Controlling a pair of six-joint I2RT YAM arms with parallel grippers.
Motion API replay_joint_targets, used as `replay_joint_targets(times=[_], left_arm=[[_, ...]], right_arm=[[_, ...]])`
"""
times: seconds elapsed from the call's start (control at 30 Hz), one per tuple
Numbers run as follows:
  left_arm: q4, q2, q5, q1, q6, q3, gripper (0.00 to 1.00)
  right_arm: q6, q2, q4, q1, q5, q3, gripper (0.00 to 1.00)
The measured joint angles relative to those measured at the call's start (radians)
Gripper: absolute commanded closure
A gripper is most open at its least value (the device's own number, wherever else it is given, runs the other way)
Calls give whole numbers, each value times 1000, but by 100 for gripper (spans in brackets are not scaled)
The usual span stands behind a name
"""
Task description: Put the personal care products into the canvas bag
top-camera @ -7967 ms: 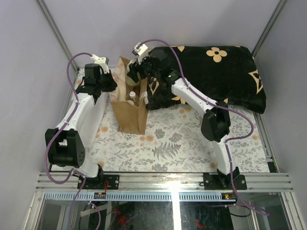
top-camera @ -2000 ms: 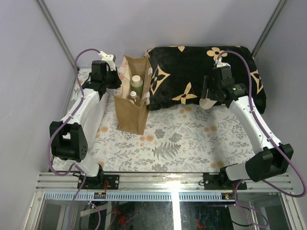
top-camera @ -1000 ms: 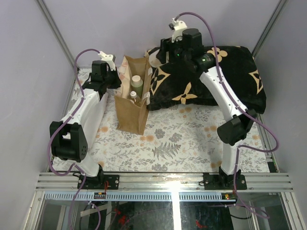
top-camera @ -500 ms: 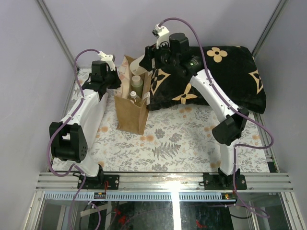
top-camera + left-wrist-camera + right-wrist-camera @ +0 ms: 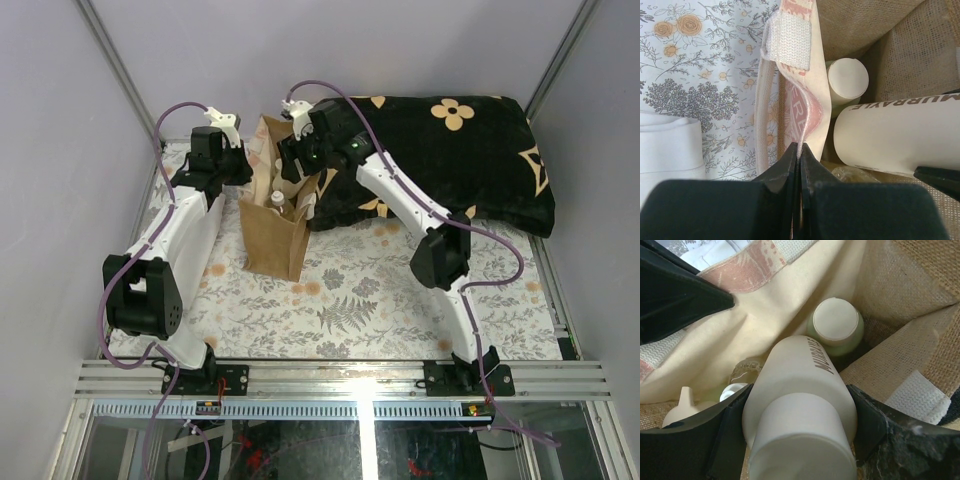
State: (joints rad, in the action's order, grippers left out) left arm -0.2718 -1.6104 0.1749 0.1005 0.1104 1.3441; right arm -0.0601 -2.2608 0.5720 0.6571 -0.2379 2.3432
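Left gripper is clamping shut on the left rim of the canvas bag. It is pinching the pale lining just below the handle strap, and the jaws are pressing flat together with fabric between them. The bag is standing upright on the floral surface, left of centre. Its mouth is gaping upward and its far right corner is sitting against the black cushion.

Right gripper is hanging over the bag mouth, gripping the cream-beige bottle across its body with one finger on each side. The bottle is tilting. Its cap end is sitting nearest the right wrist camera and its base end is poking into the mouth, above the bottles already inside.

Inside the bag:
- A greenish bottle is standing upright near the burlap wall with its flat pale cap facing up. It is just beside the cream-beige bottle; can't tell if they are touching.
- A clear bottle is sitting lower down on the left gripper's side, mostly hidden.
- A pointed pale nozzle is showing in the near corner; I can't tell the colour of the bottle under it.

A white folded cloth is lying on the surface outside the bag, on the left gripper's side.
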Motion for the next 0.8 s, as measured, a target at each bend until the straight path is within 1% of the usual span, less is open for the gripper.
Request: replay_joint_targets(times=[0.2,0.37,0.47,0.57,0.6,0.63,0.67,0.7,0.73,0.8], left_arm=[[-3,0,0,0,-8,3,100],[-3,0,0,0,-13,3,100],[-4,0,0,0,-15,3,100],[-5,0,0,0,-16,3,100],[-5,0,0,0,-16,4,100],[-5,0,0,0,-16,4,100],[-5,0,0,0,-16,4,100],[-5,0,0,0,-16,4,100],[-5,0,1,0,-16,4,100],[-5,0,1,0,-16,5,100]], right_arm=[[63,-13,40,38,81,44,85],[158,-18,59,93,194,49,85],[193,-39,67,116,230,72,85],[212,-68,65,124,245,85,80],[219,-69,63,127,250,89,77],[223,-70,63,129,254,89,72],[226,-72,63,129,256,89,64],[229,-72,63,130,261,89,53],[230,-72,62,131,264,89,45],[230,-72,62,134,274,89,34]])
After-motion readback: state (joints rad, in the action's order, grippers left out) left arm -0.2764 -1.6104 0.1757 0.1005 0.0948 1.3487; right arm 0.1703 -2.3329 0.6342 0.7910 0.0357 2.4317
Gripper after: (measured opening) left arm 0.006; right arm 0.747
